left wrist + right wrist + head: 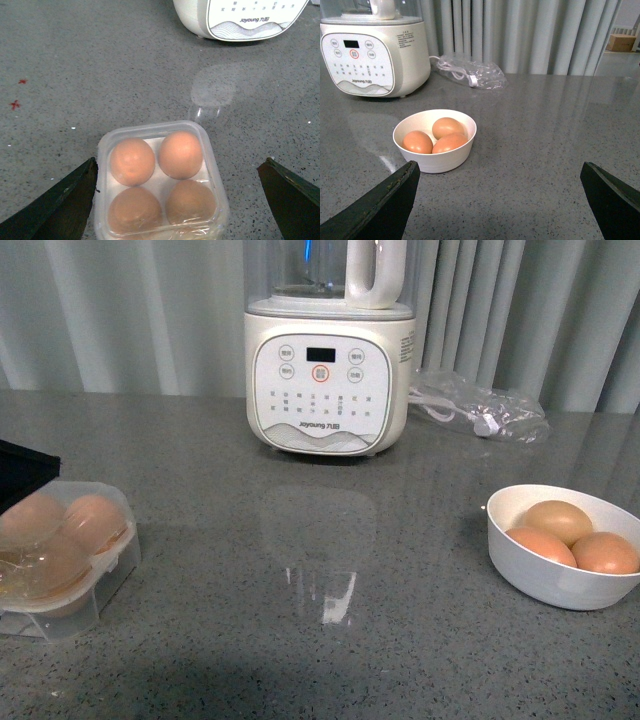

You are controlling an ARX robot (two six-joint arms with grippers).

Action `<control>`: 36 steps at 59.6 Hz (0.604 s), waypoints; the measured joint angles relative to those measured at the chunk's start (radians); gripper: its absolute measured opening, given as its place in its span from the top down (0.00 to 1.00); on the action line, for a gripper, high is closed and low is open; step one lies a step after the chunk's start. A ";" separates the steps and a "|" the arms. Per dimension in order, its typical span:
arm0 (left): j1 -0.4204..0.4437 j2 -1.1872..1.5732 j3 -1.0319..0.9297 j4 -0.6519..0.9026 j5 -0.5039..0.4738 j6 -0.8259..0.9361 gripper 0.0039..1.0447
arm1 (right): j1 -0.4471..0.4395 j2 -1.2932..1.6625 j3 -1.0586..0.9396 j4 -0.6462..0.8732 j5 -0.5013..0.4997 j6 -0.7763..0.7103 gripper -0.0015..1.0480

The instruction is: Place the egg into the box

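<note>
The box [162,180] sits near the left edge of the desk [320,540], toward the front, and the left wrist view shows an egg in each of its four holes, under what looks like a clear lid. The bowl [560,580] sits near the right edge of the overhead view, well apart from the box, with three more eggs inside. The egg [448,127] at the back of the bowl lies on top and looks the easiest to reach. The big white blender [328,360] stands at the back of the desk, in the middle, and a clear bag [480,405] with a cord in it lies beside it. The left gripper [177,195] hangs over the box with its jaws wide apart, one on each side, holding nothing. The right gripper [500,200] hangs near the bowl, just short of it, and its jaws are wide apart and hold nothing too. An egg is light, hard and smooth, so it can slip, and its shell will crack if it is pinched too hard. I think the best hold is soft, around its fat middle, one jaw on each side. Since the box looks full, I cannot see a free hole for another egg.
</note>
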 joint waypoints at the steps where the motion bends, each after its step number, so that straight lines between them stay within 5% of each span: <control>1: 0.003 -0.009 0.002 -0.003 -0.003 0.000 0.06 | 0.000 0.000 0.000 0.000 0.000 0.000 0.07; 20: 0.151 -0.255 0.032 -0.177 0.012 0.014 0.06 | 0.000 0.000 0.000 0.000 0.000 0.000 0.07; 36: 0.373 -0.419 -0.058 -0.274 0.157 0.055 0.06 | 0.000 0.000 0.000 0.000 0.000 0.000 0.07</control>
